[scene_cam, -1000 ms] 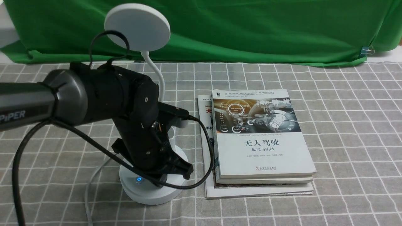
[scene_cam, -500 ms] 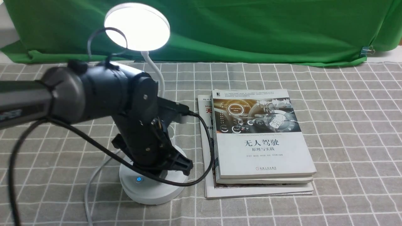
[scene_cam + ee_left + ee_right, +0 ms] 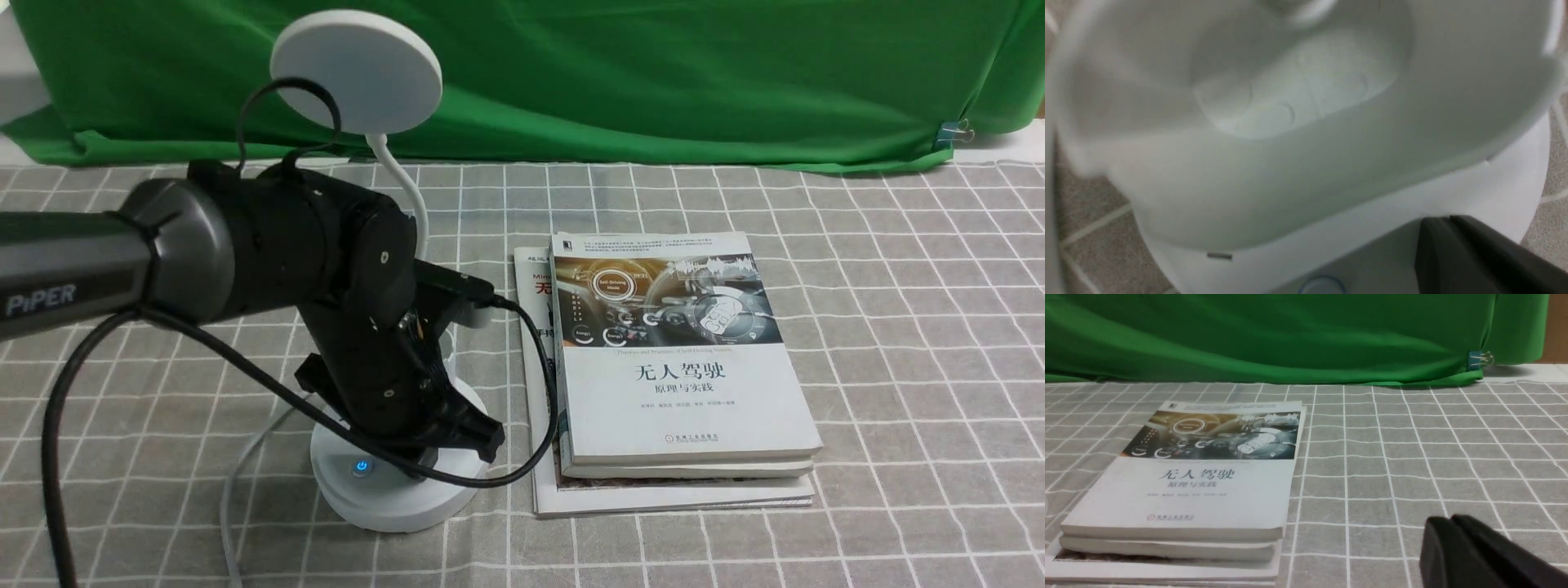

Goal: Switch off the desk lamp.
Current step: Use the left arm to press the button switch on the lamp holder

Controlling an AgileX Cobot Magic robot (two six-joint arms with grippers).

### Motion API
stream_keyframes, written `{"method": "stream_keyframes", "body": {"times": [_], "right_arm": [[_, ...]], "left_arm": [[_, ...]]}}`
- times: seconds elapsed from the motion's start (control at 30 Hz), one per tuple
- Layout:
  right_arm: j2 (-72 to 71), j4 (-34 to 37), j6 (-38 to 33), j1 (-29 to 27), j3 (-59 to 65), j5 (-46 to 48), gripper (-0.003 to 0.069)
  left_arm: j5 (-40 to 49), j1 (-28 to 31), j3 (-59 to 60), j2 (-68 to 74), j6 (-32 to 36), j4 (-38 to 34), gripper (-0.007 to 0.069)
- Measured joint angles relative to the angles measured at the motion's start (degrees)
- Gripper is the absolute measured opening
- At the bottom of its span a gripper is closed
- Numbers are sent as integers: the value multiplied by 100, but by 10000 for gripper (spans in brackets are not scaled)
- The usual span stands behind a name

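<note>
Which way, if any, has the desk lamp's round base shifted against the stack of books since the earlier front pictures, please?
No; the round base sits in the same spot left of the book stack.

Bench (image 3: 922, 367), gray surface with white grid lines.
Lamp (image 3: 397, 498), round white base seated at lower center-left of the front view, head unlit; stacked books (image 3: 686, 392) flat at center-right; pale cable (image 3: 231, 506) routed along the surface at lower left.

A stack of books (image 3: 1180, 498) lies on the grid-patterned cloth (image 3: 1372, 477), near a green curtain (image 3: 1274, 339).
</note>
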Motion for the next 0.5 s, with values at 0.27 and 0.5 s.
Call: {"method": "stream_keyframes", "body": {"times": [0.27, 0.5], "right_arm": [[0, 0, 0, 0, 0, 0, 35], [0, 0, 0, 0, 0, 0, 35]], "left_arm": [[48, 0, -14, -77, 10, 76, 1], [102, -63, 42, -535, -30, 128, 1]]}}
